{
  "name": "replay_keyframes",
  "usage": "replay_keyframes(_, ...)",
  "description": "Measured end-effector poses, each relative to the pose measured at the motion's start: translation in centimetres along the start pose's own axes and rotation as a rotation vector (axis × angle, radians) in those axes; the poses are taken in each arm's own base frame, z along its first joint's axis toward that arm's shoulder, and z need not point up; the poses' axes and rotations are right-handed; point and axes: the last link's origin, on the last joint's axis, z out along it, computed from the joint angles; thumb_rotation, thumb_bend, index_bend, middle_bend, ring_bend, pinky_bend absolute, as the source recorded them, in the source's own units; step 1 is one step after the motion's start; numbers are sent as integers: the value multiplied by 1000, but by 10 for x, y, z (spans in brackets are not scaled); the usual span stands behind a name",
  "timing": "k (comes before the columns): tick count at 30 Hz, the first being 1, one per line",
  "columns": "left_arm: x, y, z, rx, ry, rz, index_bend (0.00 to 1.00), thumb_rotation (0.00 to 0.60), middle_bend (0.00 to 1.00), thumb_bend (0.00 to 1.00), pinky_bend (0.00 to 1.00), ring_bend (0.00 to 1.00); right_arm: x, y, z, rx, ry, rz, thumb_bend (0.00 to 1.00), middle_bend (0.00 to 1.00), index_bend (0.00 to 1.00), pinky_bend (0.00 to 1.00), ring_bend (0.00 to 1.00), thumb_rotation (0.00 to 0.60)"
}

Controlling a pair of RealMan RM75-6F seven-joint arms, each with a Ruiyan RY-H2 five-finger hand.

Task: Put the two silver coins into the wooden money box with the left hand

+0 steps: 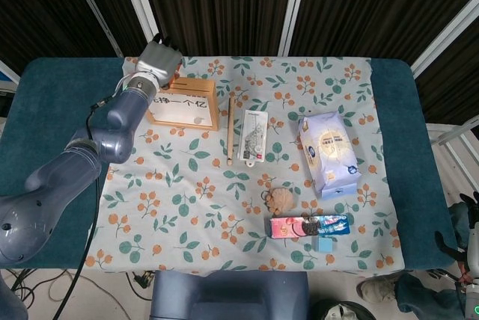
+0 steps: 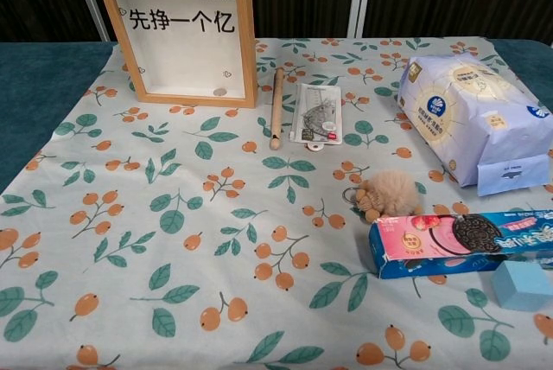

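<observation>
The left hand [image 1: 158, 59] sits over the top rear edge of the wooden money box [image 1: 184, 103], which stands upright at the table's far left. One silver coin [image 2: 220, 92] lies inside at the box's bottom; whether the fingers are pinching anything cannot be told.

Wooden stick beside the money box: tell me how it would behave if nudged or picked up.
The wooden stick looks round and slender, so a sideways nudge would probably roll it toward the money box or the carded packet. It appears rigid and likely light, and lying flat on the cloth it may be awkward to pinch.
</observation>
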Motion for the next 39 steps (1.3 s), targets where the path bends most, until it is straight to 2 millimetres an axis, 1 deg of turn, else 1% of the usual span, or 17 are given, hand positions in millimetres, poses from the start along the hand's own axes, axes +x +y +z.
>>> replay_keyframes(9, -2, 1, 0, -2, -4, 5, 535, 600, 167, 484, 0, 0, 0, 0, 0, 0, 0, 0, 369, 46, 155, 0, 4, 600)
replay_keyframes(14, -2, 2, 0, -3, 0, 13, 534, 600, 167, 445, 0, 0, 0, -1, 0, 0, 0, 1, 369, 46, 155, 0, 4, 600)
replay_keyframes(29, -2, 3, 0, -4, 6, 23, 534, 600, 166, 413, 0, 0, 0, -1, 0, -1, 1, 3, 369, 46, 155, 0, 4, 600)
replay_keyframes(33, -2, 4, 0, -4, 9, 25, 533, 600, 166, 386, 0, 0, 0, -1, 0, -1, 2, 4, 369, 46, 155, 0, 4, 600)
replay_keyframes(39, -2, 3, -1, -1, 13, 28, 533, 600, 166, 386, 0, 0, 0, -1, 0, -2, 3, 4, 368, 46, 155, 0, 4, 600)
